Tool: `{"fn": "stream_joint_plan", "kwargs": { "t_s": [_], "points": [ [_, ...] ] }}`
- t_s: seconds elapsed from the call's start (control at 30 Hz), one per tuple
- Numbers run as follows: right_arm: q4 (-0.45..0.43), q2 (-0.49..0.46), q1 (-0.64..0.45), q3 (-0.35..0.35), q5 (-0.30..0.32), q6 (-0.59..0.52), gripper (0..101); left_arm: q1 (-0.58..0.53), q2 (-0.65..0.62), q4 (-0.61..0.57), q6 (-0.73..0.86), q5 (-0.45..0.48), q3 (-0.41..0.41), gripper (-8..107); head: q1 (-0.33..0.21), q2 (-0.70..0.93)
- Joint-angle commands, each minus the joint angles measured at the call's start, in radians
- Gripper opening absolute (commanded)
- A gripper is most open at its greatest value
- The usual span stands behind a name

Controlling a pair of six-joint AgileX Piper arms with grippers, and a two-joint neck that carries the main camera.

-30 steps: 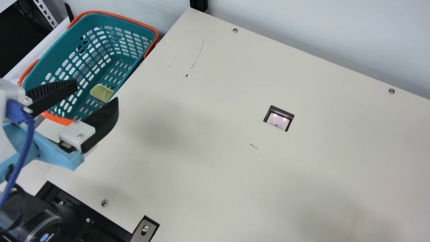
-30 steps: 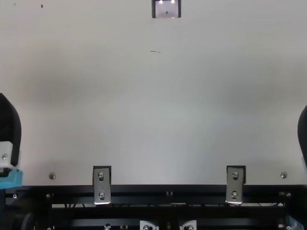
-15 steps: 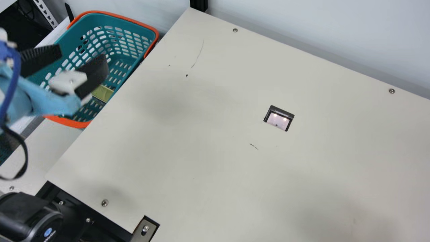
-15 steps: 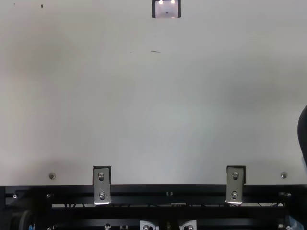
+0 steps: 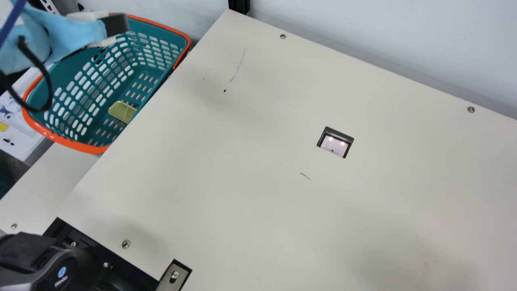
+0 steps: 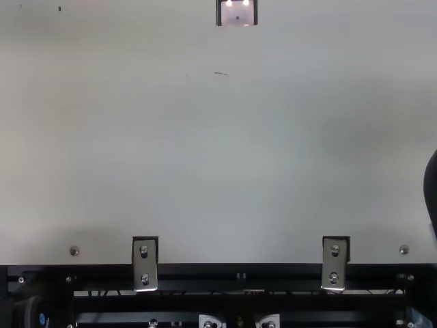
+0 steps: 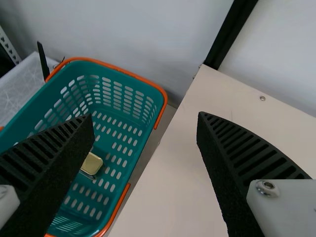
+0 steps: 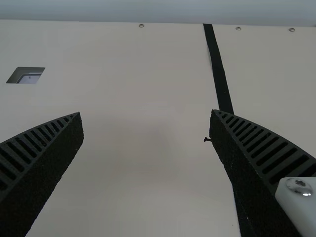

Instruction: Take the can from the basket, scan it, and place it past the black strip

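My left gripper (image 5: 117, 24) is over the far-left end of the teal basket (image 5: 87, 97) in the main view. The can (image 5: 122, 112), with a yellow-green end, lies inside on the basket floor by the table-side wall. In the left wrist view my left gripper (image 7: 145, 118) stands open, with the can (image 7: 92, 164) partly behind one finger. At the top view's right edge is part of my right gripper (image 6: 431, 191). The right wrist view has my right gripper (image 8: 146, 113) open over the table, near the black strip (image 8: 218, 74). A scanner window (image 5: 335, 142) is set into the table.
The basket's orange rim (image 7: 126, 72) sits beside the table edge, lower than the tabletop (image 5: 250, 202). A black post (image 7: 229, 34) rises at the table's far-left corner, against the wall. Metal brackets (image 6: 145, 263) line the near edge.
My left arm has swung up and away in the main view, from the near side of the basket to its far-left end. It has left the top view. The right gripper has stayed still.
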Motion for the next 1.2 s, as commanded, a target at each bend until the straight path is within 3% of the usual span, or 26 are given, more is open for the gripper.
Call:
{"fn": "stream_joint_plan", "kwargs": {
  "t_s": [0.0, 0.3, 0.7, 1.17],
  "points": [
    [0.000, 0.000, 0.000, 0.000, 0.000, 0.000, 101, 0.005, 0.091, 0.003, -0.059, 0.031, -0.040, 90, -0.045, 0.013],
    [0.000, 0.000, 0.000, 0.000, 0.000, 0.000, 101, 0.020, 0.294, 0.029, -0.249, 0.118, -0.150, 90, -0.045, 0.013],
    [0.000, 0.000, 0.000, 0.000, 0.000, 0.000, 101, 0.075, 0.508, 0.077, -0.471, 0.148, -0.240, 90, -0.045, 0.013],
    [0.000, 0.000, 0.000, 0.000, 0.000, 0.000, 101, 0.171, 0.762, 0.055, -0.545, 0.155, -0.311, 90, -0.045, 0.013]
  ]
}}
